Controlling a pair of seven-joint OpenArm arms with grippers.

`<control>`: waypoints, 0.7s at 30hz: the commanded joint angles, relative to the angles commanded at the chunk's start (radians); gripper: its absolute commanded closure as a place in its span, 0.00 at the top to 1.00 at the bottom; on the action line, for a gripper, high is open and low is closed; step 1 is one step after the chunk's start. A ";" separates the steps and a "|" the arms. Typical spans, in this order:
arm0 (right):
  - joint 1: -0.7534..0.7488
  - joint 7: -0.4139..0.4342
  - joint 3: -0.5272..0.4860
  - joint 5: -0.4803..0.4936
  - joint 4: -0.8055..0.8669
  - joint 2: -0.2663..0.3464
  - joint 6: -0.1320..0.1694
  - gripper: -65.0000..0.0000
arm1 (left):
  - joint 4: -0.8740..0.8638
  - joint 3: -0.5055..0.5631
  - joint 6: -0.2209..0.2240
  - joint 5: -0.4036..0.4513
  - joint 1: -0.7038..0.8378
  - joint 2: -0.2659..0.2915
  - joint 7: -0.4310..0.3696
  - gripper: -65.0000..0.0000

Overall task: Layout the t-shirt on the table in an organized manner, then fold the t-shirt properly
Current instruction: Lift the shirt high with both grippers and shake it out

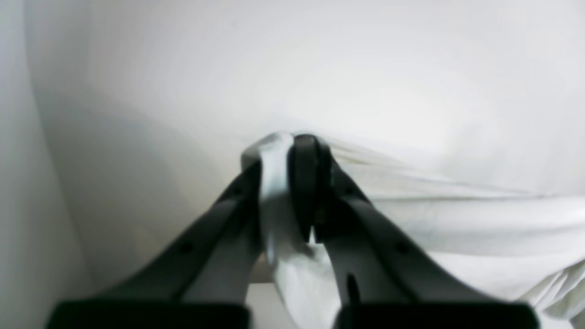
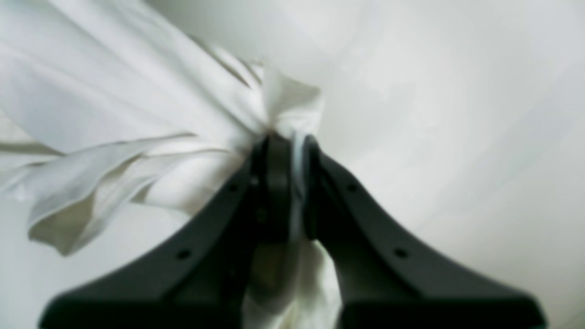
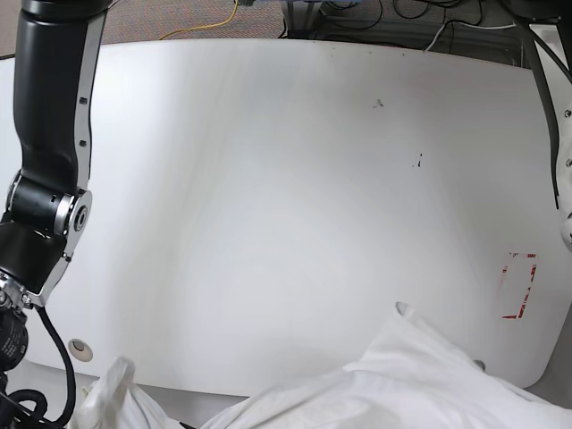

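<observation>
The off-white t-shirt hangs bunched over the table's front edge, with two pinched peaks. Its graphic and lettering do not show. In the left wrist view my left gripper is shut on a fold of the t-shirt, which stretches to the right. In the right wrist view my right gripper is shut on a corner of the t-shirt, which trails to the left in folds. Neither gripper shows in the base view; only the arms show at its sides.
A red-outlined tape mark lies at the table's right. Grey grommet holes sit near the front left and front right. Small dark specks lie far back. Cables run behind the far edge.
</observation>
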 joint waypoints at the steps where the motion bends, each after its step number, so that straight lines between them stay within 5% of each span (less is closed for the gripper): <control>1: -0.023 0.000 0.003 0.000 0.008 0.000 0.000 0.00 | 0.000 0.000 0.000 0.000 0.000 0.000 0.000 0.01; 21: -0.322 0.005 0.069 -0.002 0.110 -0.023 0.000 0.00 | -0.005 -0.005 0.000 -0.003 0.124 -0.029 -0.002 0.01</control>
